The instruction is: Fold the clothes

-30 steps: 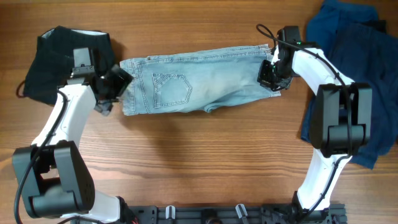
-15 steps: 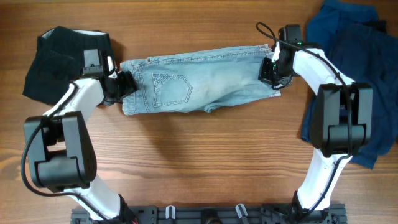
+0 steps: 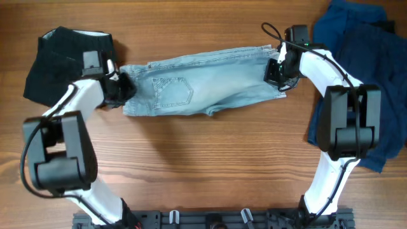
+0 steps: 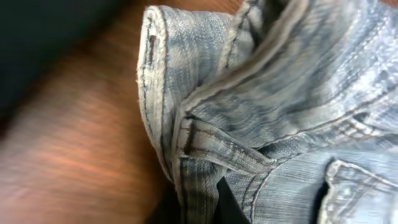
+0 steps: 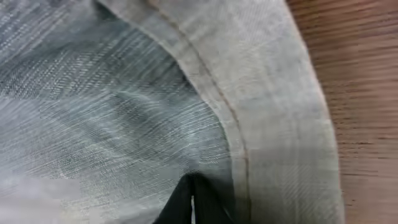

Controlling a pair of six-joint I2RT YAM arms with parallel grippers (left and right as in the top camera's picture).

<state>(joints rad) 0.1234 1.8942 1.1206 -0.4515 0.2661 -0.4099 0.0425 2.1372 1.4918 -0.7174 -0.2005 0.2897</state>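
The pale blue denim shorts (image 3: 203,89) lie stretched across the middle of the table, with a stitched back pocket facing up. At their left end, my left gripper (image 3: 121,89) is shut on the waistband. In the left wrist view the thick seamed edge (image 4: 186,143) runs down between the dark fingers (image 4: 227,205). My right gripper (image 3: 278,71) is shut on the shorts' right end. The right wrist view shows its dark fingertips (image 5: 205,202) pressed together on the denim (image 5: 124,93) beside a hemmed edge.
A black garment (image 3: 60,54) lies bunched at the far left, just behind my left arm. A pile of dark navy-blue garments (image 3: 362,57) covers the right side, behind and under my right arm. Bare wooden table (image 3: 203,165) lies in front of the shorts.
My left gripper has moved in onto the shorts' left end and closed on the waistband, bunching that edge slightly. My right gripper has stayed shut at the right end.
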